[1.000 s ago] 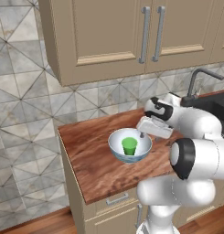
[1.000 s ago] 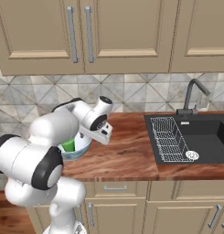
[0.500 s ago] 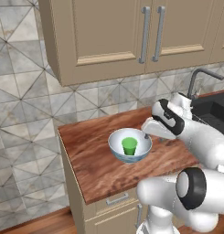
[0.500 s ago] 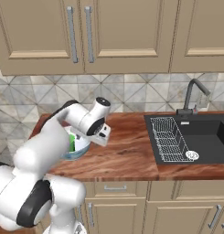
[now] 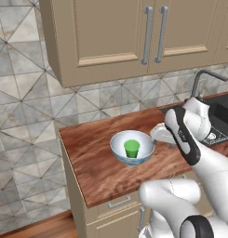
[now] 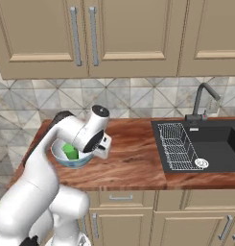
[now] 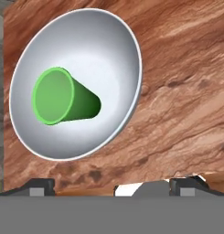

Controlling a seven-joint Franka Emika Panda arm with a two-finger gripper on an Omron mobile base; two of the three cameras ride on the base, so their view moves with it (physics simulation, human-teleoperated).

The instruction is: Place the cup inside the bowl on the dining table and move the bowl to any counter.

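we see the cup (image 5: 131, 148) upright in the bowl (image 5: 116, 148) on the counter (image 5: 87, 153); our gripper (image 7: 112, 185) sits just beside it, fingers spread and empty.

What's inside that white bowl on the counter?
A green cup stands upright in the middle of the bowl, with bare white bowl around it. The spot of bowl floor under the cup is covered, and in the right base view the robot's arm hides part of the bowl.
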